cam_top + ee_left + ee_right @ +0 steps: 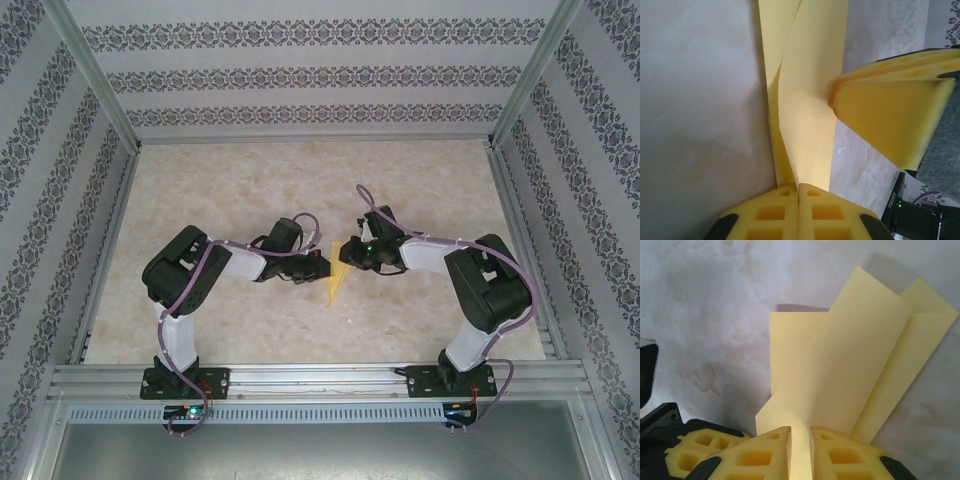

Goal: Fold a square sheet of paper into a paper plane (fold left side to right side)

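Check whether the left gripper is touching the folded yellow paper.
Touching. The left wrist view shows the paper running down into the seam between the shut pads of the left gripper, pinched there with no gap.

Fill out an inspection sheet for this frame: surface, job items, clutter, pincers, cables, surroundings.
Surface: pale marbled table.
Job's things: folded yellow paper, narrow and pointed, layers partly lifted, between the two arms.
Clutter: nothing seen.
Pincers: left pincer shut on one end of the paper; right pincer part open around the other.
Cables: purple cables run along both arms.
Surroundings: patterned walls; aluminium frame at the near edge.
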You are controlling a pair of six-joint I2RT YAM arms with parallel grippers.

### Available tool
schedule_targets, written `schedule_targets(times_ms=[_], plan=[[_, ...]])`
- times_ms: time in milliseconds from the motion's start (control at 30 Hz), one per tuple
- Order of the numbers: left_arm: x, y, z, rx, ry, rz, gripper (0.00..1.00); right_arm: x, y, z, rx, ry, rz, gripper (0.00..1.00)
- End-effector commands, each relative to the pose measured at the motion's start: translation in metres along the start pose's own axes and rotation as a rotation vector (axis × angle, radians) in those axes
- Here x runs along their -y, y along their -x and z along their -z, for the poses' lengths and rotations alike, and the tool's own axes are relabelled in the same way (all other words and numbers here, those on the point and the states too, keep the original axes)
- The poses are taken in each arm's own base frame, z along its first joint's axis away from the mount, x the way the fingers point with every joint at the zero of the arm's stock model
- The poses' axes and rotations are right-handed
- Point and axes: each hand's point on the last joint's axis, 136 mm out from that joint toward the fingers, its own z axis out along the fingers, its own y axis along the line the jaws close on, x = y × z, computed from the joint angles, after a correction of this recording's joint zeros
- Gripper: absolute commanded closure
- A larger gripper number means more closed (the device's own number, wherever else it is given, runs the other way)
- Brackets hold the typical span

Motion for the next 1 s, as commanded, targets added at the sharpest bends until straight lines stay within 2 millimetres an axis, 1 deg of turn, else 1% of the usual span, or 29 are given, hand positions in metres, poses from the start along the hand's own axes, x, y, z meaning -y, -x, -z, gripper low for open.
schedule_targets(times_ms=[0,267,433,567,667,800,967], plan=[[-0.067,-0.002,0.0,0.02,0.213,0.07,0.93,0.004,0.0,-0.001,0.002,-0.044,0.023,0.82],[-0.066,-0.002,-0.002,0.012,0.207,0.067,0.86,0.009,-0.002,0.0,0.003,-0.07,0.024,0.82],[-0.067,-0.002,-0.003,0.009,0.209,0.072,0.86,0.012,-0.003,-0.001,0.002,-0.079,0.016,0.83],[-0.067,-0.003,-0.003,0.01,0.211,0.073,0.89,0.018,-0.008,-0.004,-0.01,-0.085,-0.001,0.83],[-0.065,-0.001,0.0,0.023,0.209,0.069,0.89,0.027,-0.012,-0.005,-0.017,-0.096,-0.034,0.9],[-0.054,0.004,0.005,0.042,0.19,0.055,0.89,0.043,-0.021,-0.004,-0.016,-0.118,-0.075,0.99],[-0.038,0.01,0.016,0.063,0.177,0.027,0.87,0.057,-0.032,-0.006,-0.031,-0.143,-0.097,1.0]])
